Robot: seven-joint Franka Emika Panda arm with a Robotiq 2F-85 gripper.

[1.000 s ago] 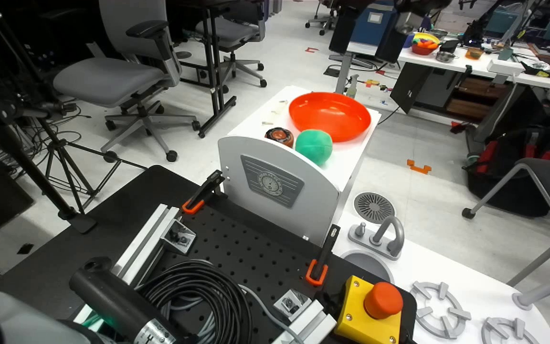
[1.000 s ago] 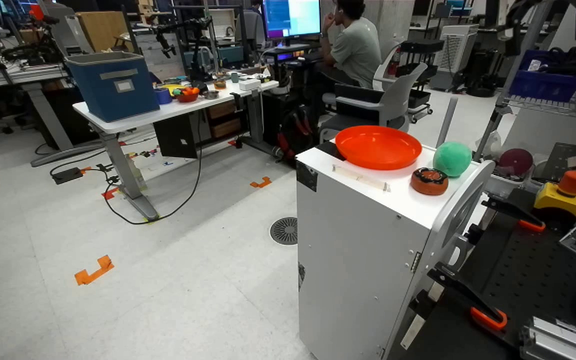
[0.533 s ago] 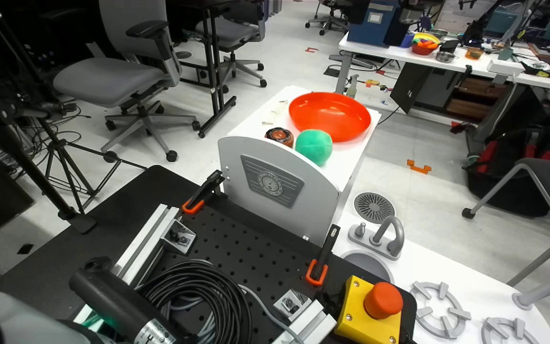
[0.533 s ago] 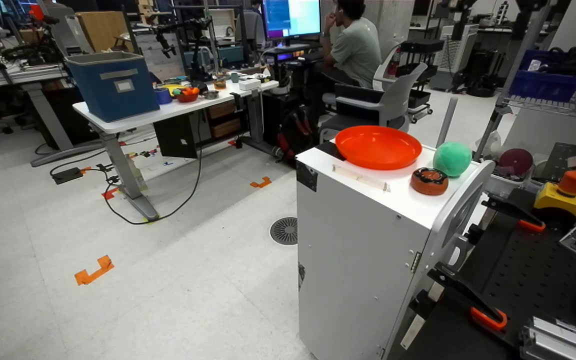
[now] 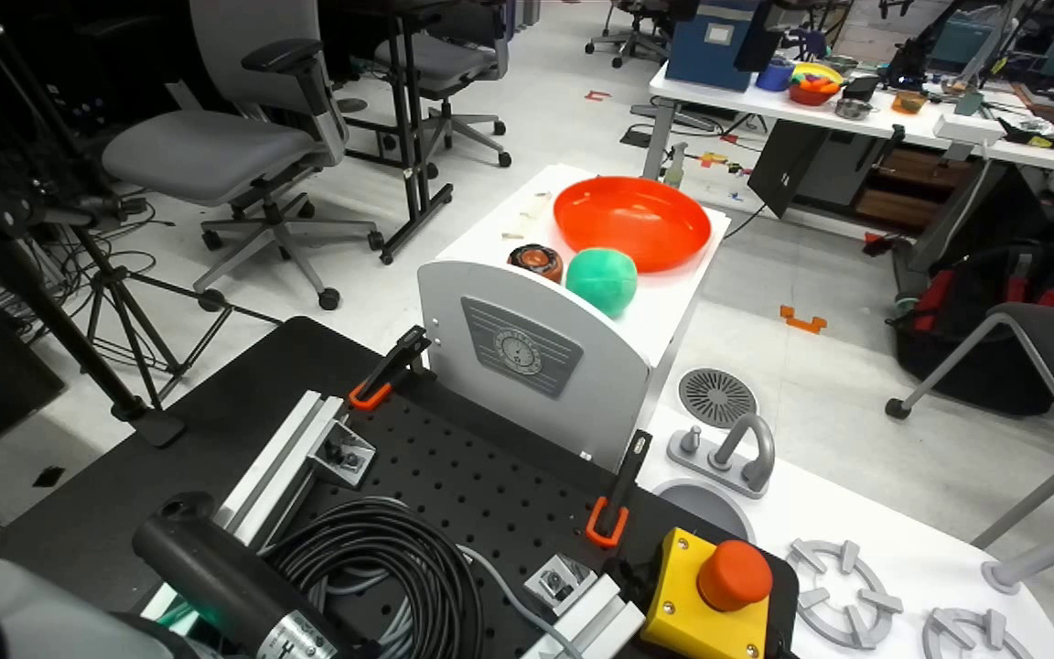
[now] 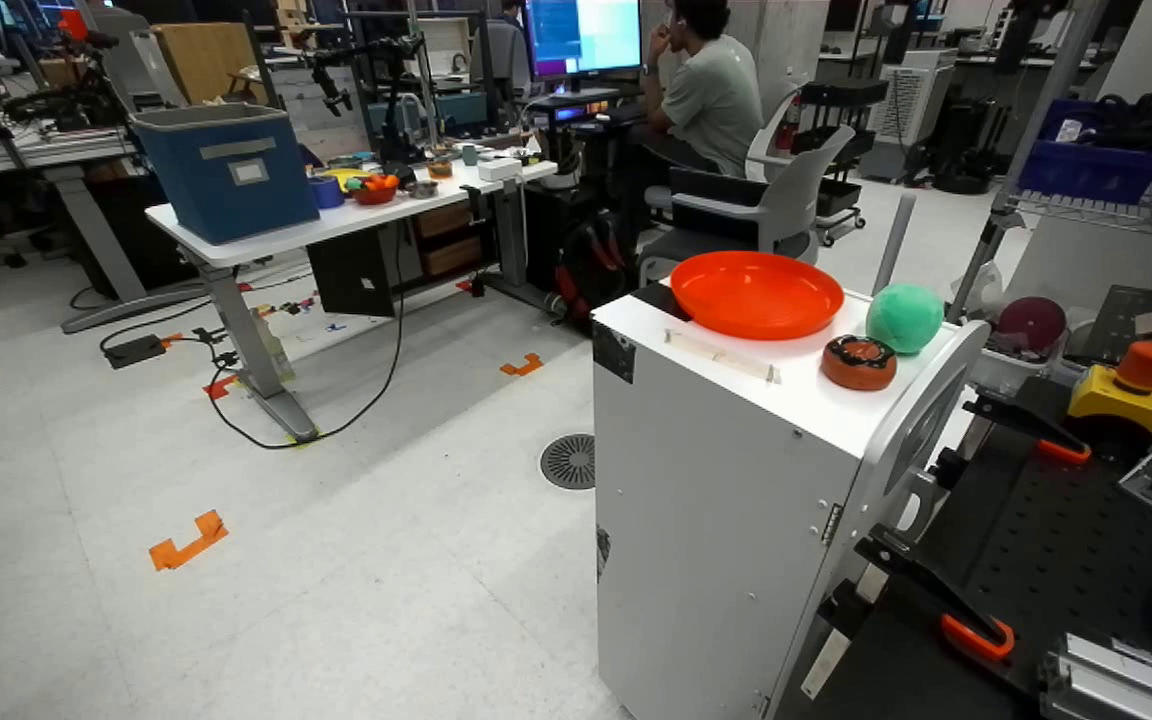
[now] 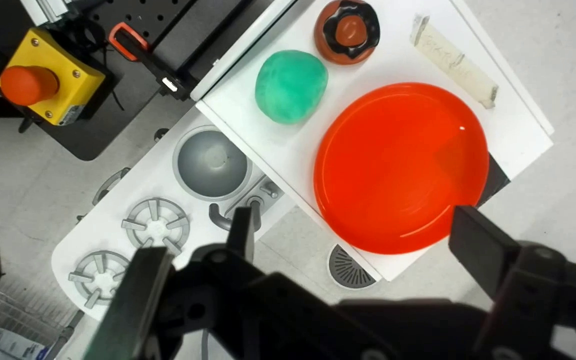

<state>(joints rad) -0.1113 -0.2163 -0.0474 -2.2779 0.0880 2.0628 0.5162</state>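
Note:
My gripper (image 7: 352, 225) is open, its two dark fingers wide apart with nothing held between them. In the wrist view, it hangs well above a round orange-red plate (image 7: 403, 165), the nearest thing, without touching it. The plate rests on a white cabinet top (image 7: 268, 145). Beside it lie a green ball (image 7: 291, 86) and a brown ring-shaped item (image 7: 346, 31) with black trim, both also seen in an exterior view as the ball (image 6: 904, 318) and the ring-shaped item (image 6: 858, 362). Only the gripper's lower part shows at the top edge in both exterior views.
A raised grey panel (image 5: 536, 357) borders the cabinet top on one side. Beyond it is a black perforated table (image 5: 454, 467) with clamps, coiled cable (image 5: 381, 577) and a yellow box with a red button (image 5: 719, 595). A toy sink (image 7: 213, 162) and burners (image 7: 155, 225) adjoin.
My gripper has moved upward in both exterior views, and leftward in the one where it shows at top right. It stays open. The plate, ball and ring-shaped item have not moved.

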